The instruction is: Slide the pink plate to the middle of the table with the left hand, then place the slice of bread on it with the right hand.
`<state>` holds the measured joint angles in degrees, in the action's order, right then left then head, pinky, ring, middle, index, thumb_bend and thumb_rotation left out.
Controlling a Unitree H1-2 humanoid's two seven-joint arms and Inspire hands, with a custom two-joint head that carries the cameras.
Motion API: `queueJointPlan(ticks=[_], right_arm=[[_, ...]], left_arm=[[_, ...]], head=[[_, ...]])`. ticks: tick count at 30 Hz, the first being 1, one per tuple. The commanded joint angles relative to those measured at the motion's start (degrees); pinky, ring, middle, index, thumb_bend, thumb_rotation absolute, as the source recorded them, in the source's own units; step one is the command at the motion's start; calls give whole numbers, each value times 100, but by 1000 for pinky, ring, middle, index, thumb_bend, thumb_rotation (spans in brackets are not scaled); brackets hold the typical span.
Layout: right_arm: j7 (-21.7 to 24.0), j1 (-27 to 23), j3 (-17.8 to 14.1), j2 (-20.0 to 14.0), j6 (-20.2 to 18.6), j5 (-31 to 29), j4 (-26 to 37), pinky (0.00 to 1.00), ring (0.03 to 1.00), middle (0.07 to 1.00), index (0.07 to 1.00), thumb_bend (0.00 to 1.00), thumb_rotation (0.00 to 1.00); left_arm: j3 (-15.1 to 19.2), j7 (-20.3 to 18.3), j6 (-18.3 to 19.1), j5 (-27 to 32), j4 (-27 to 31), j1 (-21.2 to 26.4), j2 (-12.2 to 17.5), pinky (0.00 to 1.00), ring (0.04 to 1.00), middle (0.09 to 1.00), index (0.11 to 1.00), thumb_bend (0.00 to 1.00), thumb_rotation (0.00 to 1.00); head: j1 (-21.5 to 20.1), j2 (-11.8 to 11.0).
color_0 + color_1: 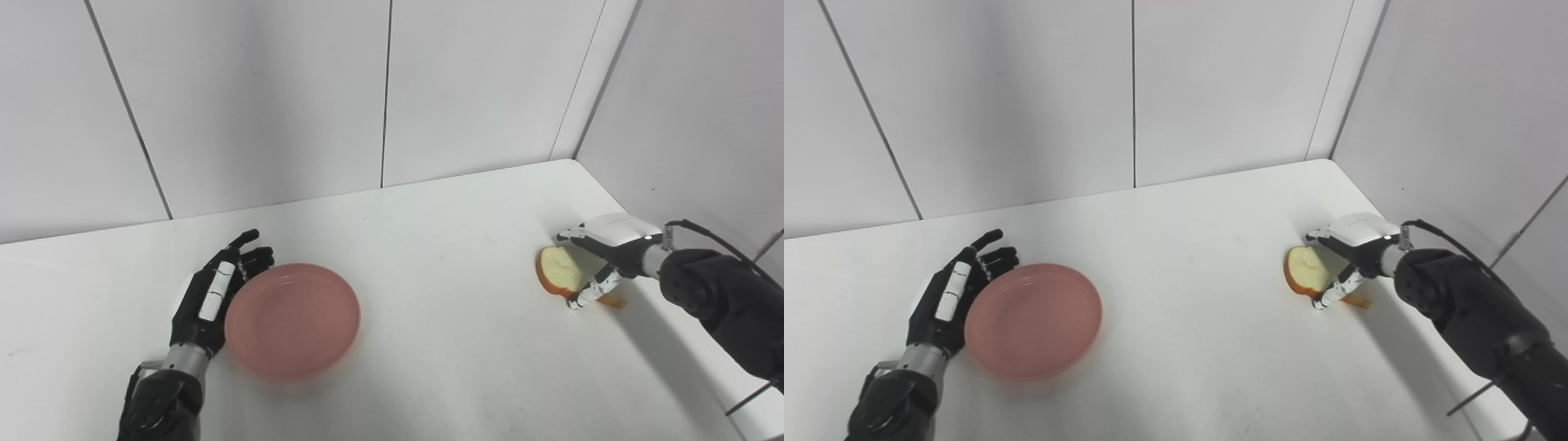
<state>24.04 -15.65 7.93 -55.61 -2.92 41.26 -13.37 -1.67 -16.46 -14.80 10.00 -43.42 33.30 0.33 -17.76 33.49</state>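
Plate (292, 320) still on the left, left hand (208, 300) spread against rim; right hand (603, 254) already pinching bread (558, 270). Next: push plate centerward.

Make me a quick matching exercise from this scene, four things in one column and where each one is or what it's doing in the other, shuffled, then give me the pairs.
1. round pink plastic plate
2. slice of bread with a brown crust
3. left hand
4. right hand

A. open, flat against the plate's left rim
B. fingers around the bread
C. on the table's left half, empty
D. lying flat on the table, near the right wall

Pairs: 1-C, 2-D, 3-A, 4-B
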Motion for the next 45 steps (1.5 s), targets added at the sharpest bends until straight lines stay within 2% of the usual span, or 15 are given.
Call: queueJointPlan(ticks=[1,11,12,14,17,19,20,21,23,32,36,41,45], right_arm=[[-164,-178,-71,-208,144,-6,-74,989,937,920,909,1000,414],[-136,-180,-70,-132,20,-337,-180,950,909,897,894,1000,255],[-138,-179,-84,-118,-3,-389,-188,915,883,876,889,1000,226],[-116,-162,-211,-29,-115,-648,-183,684,710,750,865,964,122],[-147,-143,-272,18,-100,-805,-171,596,639,700,850,934,83],[-206,-116,-281,42,-76,-825,-143,521,558,631,808,844,42],[-269,-91,-283,53,-37,-819,-131,473,517,547,787,680,17],[-337,-62,-282,61,-16,-790,-118,446,495,512,770,611,6],[-482,-17,-271,72,48,-735,-120,430,484,492,749,568,0],[-1460,89,-117,229,3,-111,-186,323,393,482,673,562,0],[-1589,103,-86,268,-88,55,-58,290,364,479,664,565,0],[-1469,112,-148,257,-136,155,328,296,375,479,651,565,0],[-1369,-16,-164,206,-25,268,632,307,385,480,647,565,0]], left_arm=[[-37,32,413,-129,-297,-302,54,733,718,701,764,824,764],[-43,50,555,-108,-129,-334,58,736,721,698,763,836,755],[-47,55,559,-116,-117,-337,60,728,719,698,760,832,756],[-57,62,563,-130,-115,-338,63,726,721,701,763,826,760],[-68,70,551,-142,-110,-337,63,724,721,702,764,825,763],[-66,77,542,-140,-116,-332,58,708,711,698,762,829,760],[-63,74,544,-133,-119,-330,54,704,709,695,761,822,760],[-66,68,537,-133,-119,-331,54,704,708,694,762,819,761],[-75,61,503,-142,-134,-333,54,711,711,697,764,816,766],[-71,67,514,-132,-147,-369,23,726,710,691,762,813,759],[-71,58,499,-123,-155,-370,14,728,707,688,766,811,762],[-87,115,496,-166,-144,-373,5,718,704,684,765,818,764],[-94,81,558,-131,-48,-401,-18,731,707,691,765,812,764]], head=[[3,3],[18,38],[18,38],[27,44],[29,53],[29,53],[29,53],[28,65],[28,65],[26,112],[36,113],[52,114],[74,126]])
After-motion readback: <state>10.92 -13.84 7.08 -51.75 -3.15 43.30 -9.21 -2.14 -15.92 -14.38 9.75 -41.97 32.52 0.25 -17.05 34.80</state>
